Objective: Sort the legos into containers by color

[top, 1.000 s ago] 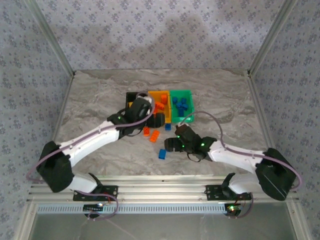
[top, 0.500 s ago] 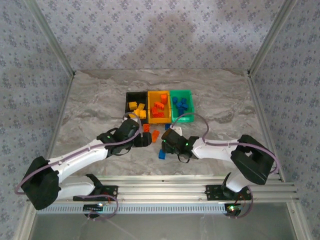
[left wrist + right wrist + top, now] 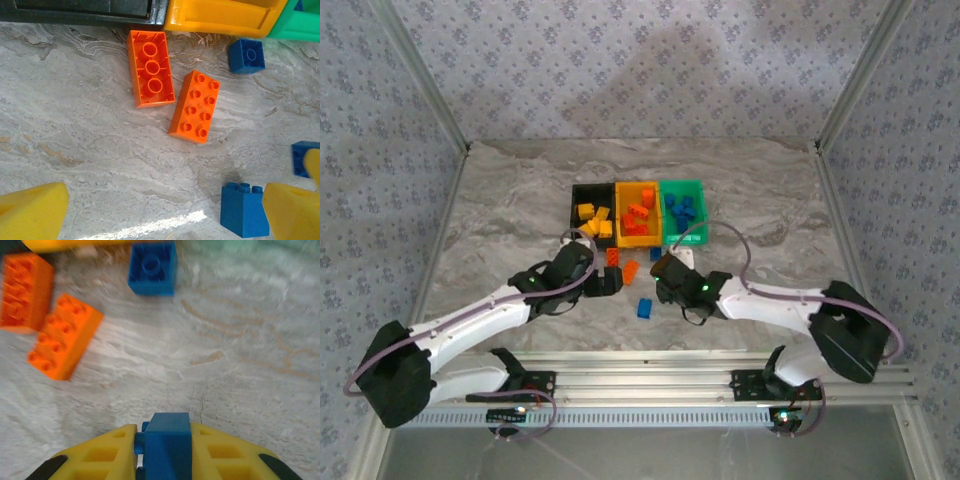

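Top view: three bins on table, four loose legos before them.
Left wrist view: two orange bricks, three blue bricks; left fingers spread, one blue beside fingertip.
Right wrist view: right fingers pinching blue brick; two orange, one blue beyond.

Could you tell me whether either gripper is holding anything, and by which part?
Right gripper clamps a small blue plastic brick by opposite faces; left gripper holds nothing.

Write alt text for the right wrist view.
The right hand is shut on a blue lego over the marbled table. Ahead, two orange legos lie at upper left and an upturned blue lego lies at top centre.
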